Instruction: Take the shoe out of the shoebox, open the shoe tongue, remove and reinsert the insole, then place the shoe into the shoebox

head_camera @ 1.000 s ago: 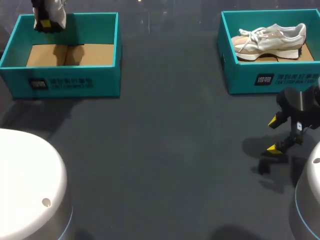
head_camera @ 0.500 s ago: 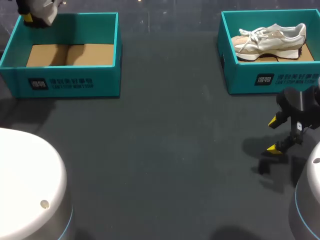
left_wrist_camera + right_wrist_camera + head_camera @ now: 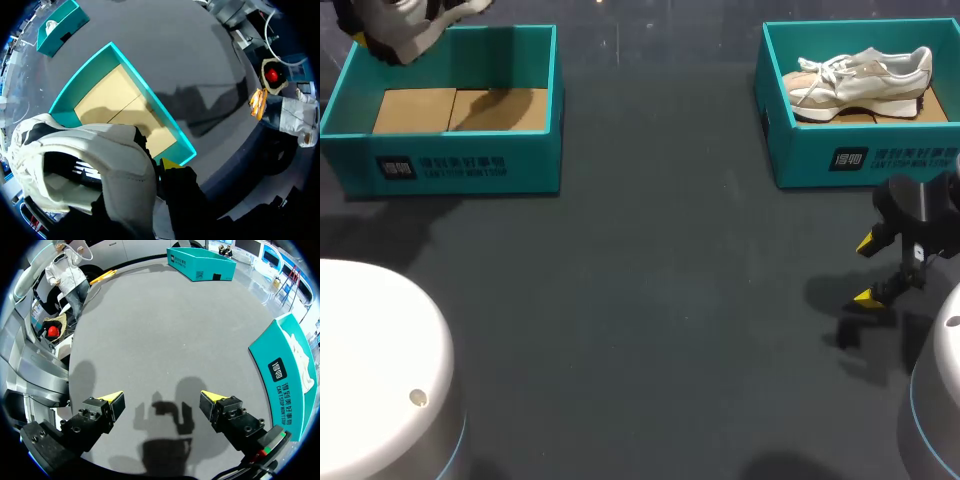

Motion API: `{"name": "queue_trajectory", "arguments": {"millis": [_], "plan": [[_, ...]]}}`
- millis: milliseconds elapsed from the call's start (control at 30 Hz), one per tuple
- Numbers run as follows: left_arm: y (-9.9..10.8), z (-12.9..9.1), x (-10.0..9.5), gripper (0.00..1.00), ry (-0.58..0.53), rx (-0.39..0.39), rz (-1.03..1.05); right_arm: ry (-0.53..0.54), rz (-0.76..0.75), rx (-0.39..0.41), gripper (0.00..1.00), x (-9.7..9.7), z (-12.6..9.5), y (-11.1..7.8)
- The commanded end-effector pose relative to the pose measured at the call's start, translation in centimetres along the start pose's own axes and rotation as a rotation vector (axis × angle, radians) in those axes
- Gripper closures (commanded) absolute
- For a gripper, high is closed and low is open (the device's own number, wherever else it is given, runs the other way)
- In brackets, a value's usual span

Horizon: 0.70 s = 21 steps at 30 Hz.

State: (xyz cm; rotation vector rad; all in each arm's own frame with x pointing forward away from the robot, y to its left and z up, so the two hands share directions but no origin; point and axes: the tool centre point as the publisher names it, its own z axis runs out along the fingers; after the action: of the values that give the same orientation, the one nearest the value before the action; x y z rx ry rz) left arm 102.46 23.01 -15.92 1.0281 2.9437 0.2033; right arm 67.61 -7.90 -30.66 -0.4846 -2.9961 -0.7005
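Left pincer [image 3: 362, 35] is clamped on a white sneaker [image 3: 100, 165] with a soft padded upper and dark trim. That arm holds it up over the far left corner of the teal shoebox [image 3: 455, 165], which has a flat brown cardboard floor [image 3: 415, 110]. Right pincer [image 3: 161, 402] hangs low over the matte grey counter [image 3: 650, 300] with its fingers spread wide. It's near a second teal box [image 3: 860, 155] that has a beige-and-white laced sneaker [image 3: 865, 80] inside.
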Motion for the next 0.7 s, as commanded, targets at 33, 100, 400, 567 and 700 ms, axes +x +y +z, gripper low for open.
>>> {"name": "queue_trajectory", "arguments": {"millis": [33,100,400,567,700], "plan": [[-0.5,-0.1,0.9,1.00,-0.059,-0.047,0.073,-0.003,0.001,0.003,0.00,0.2,0.0,0.0],[-0.5,-0.1,0.9,1.00,-0.059,-0.047,0.073,-0.003,0.001,0.003,0.00,0.2,0.0,0.0],[1.7,0.3,1.1,1.00,-0.035,-0.019,0.454,-0.003,0.001,0.003,0.00,0.2,0.0,0.0],[3.7,0.7,0.9,1.00,-0.049,-0.170,0.545,-0.003,0.001,0.003,0.00,0.2,0.0,0.0],[3.7,0.7,0.9,1.00,-0.049,-0.170,0.545,-0.003,0.001,0.003,0.00,0.2,0.0,0.0]]}}
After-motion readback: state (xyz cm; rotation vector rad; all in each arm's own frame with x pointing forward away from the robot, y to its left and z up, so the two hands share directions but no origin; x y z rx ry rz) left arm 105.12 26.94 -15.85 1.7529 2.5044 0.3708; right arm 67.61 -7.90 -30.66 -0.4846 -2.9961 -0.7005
